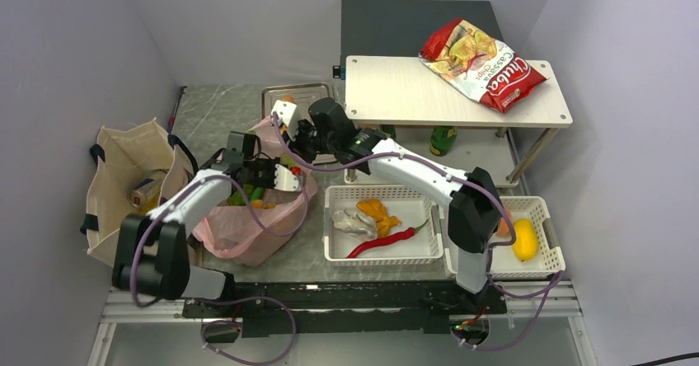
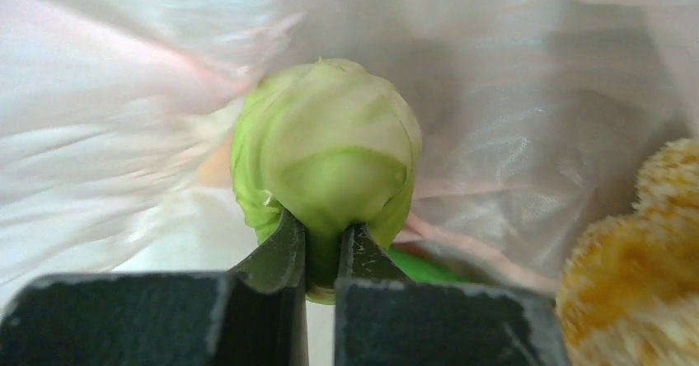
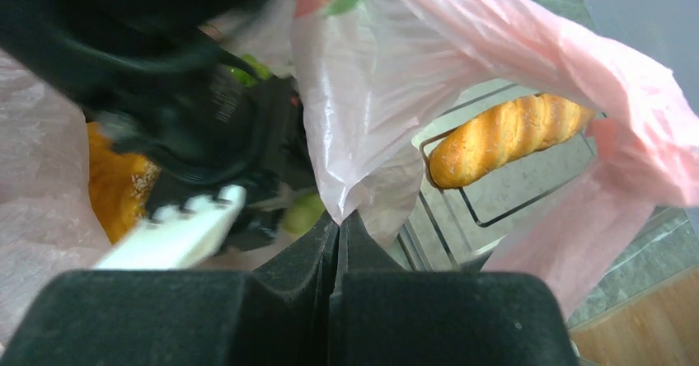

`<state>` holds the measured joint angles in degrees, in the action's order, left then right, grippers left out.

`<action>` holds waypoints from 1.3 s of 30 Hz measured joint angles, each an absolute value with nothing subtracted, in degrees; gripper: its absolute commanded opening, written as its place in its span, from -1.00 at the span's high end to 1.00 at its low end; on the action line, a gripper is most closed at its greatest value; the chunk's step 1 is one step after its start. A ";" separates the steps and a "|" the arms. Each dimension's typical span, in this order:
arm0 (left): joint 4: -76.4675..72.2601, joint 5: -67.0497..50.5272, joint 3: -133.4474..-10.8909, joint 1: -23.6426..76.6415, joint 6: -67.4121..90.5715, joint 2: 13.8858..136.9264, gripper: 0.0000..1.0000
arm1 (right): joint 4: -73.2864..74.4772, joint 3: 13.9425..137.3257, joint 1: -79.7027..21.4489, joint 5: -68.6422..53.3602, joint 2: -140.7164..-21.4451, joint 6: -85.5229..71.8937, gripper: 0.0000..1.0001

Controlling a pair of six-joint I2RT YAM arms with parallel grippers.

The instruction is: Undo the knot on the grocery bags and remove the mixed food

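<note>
Left wrist: pink bag [image 2: 536, 135] holds green cabbage [image 2: 326, 152].

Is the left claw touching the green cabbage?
Touching. The left wrist view shows the left gripper pinching the bottom of the green cabbage between both fingers, with no gap.

Top view: even bright light, sharp, faint shadow under shelf [image 1: 412, 94]. 2 wrist views softer: cabbage [image 2: 330, 143] in focus, pink bag [image 2: 107, 77] smeared left, bun [image 2: 643, 275] blurry, black foreground defocused.
</note>
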<state>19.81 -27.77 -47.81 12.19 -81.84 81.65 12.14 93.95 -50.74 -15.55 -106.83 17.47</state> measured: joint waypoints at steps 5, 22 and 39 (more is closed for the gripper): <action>26.55 -28.84 -47.72 12.19 -80.93 68.53 1.00 | 11.90 92.73 -49.95 -15.62 -106.78 17.56 1.00; 51.05 -40.84 -58.65 10.81 -66.28 36.86 1.00 | 10.57 90.13 -48.73 -20.03 -105.73 16.69 1.00; 22.83 -21.80 -54.70 61.19 -58.15 62.98 0.97 | 11.35 90.37 -48.01 -24.01 -105.73 19.70 1.00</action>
